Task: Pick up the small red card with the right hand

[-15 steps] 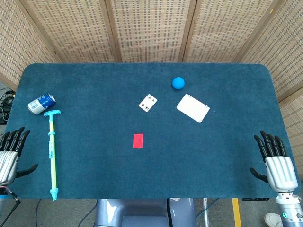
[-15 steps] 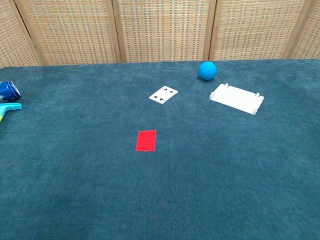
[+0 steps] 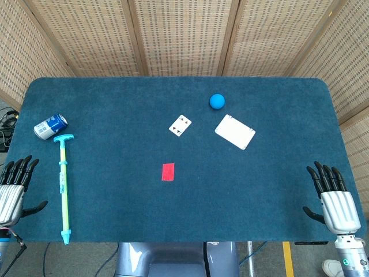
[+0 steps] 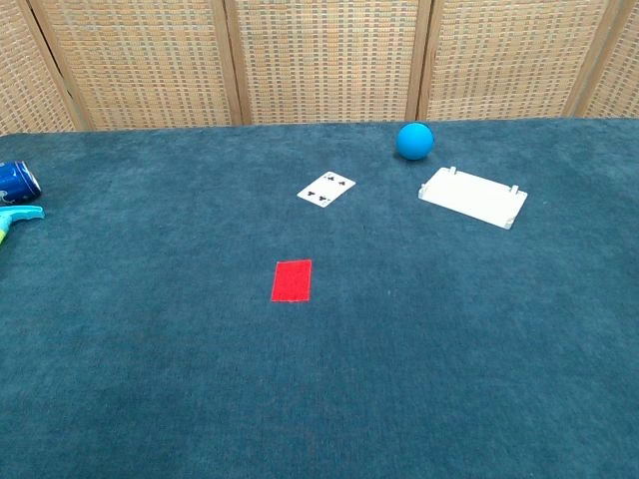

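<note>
The small red card (image 3: 168, 171) (image 4: 292, 280) lies flat on the blue table cloth, near the middle and toward the front. My right hand (image 3: 334, 201) hovers at the table's right front corner, far to the right of the card, fingers spread and empty. At the left front edge my left hand (image 3: 12, 191) is likewise spread and holds nothing. The chest view shows neither hand.
A playing card (image 3: 180, 125), a blue ball (image 3: 217, 101) and a white rectangular plate (image 3: 234, 131) lie behind the red card. At the left are a blue can (image 3: 50, 126) on its side and a long green-blue pump-like stick (image 3: 64, 187).
My right hand has slipped slightly down toward the front edge. Everything else is as before.
</note>
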{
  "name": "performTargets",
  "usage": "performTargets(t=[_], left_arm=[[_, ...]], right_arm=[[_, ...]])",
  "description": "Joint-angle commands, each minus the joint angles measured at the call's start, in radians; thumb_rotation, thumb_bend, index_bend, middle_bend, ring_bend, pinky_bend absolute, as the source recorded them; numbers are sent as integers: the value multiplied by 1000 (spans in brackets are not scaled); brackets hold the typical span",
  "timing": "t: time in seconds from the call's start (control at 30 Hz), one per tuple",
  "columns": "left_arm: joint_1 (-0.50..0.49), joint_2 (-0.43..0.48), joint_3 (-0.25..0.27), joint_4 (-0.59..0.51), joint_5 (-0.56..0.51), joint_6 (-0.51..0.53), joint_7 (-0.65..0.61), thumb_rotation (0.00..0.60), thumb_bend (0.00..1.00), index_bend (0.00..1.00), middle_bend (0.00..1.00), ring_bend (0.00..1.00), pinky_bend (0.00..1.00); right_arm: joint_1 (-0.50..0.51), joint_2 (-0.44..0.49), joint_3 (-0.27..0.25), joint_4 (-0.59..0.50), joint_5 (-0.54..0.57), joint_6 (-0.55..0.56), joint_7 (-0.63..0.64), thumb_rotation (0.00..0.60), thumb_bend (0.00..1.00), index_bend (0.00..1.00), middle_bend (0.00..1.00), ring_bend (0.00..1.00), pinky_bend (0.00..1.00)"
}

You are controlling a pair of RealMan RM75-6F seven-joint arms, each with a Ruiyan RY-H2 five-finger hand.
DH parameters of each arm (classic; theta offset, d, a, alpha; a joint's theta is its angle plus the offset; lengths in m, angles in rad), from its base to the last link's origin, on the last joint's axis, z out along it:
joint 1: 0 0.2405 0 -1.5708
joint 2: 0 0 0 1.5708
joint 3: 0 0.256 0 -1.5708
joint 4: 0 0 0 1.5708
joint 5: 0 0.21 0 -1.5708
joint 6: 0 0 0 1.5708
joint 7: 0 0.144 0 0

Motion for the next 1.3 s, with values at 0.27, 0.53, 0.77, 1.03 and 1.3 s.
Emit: performTargets(t=[0.27, 0.53, 0.77, 1.03, 1.3], left_arm=[[-4, -3, -3, 6, -11, -12, -1, 600, 38, 0, 0, 0, 0], [-2, -4, -1, 2, -7, -6, 7, 600, 38, 0, 0, 0, 0], [-5, -7, -6, 4, -26, -19, 16, 600, 44, 0, 0, 0, 0], [-11, -15, -13, 11, -48, -34, 32, 600, 45, 0, 0, 0, 0], [-24, -28, -9, 25, -65, -72, 38, 600, 45, 0, 0, 0, 0]], right_arm=[[8, -4, -2, 3, 6, -21, -3, 600, 77, 0, 0, 0, 0], [19, -7, -2, 17, 3, -35, 20, 600, 77, 0, 0, 0, 0], [87, -24, 18, 59, -5, -113, 60, 600, 77, 0, 0, 0, 0], [228, -54, 78, 48, 9, -263, 53, 600, 76, 0, 0, 0, 0], [370, -133, 150, -38, 88, -415, 46, 600, 105, 0, 0, 0, 0]])
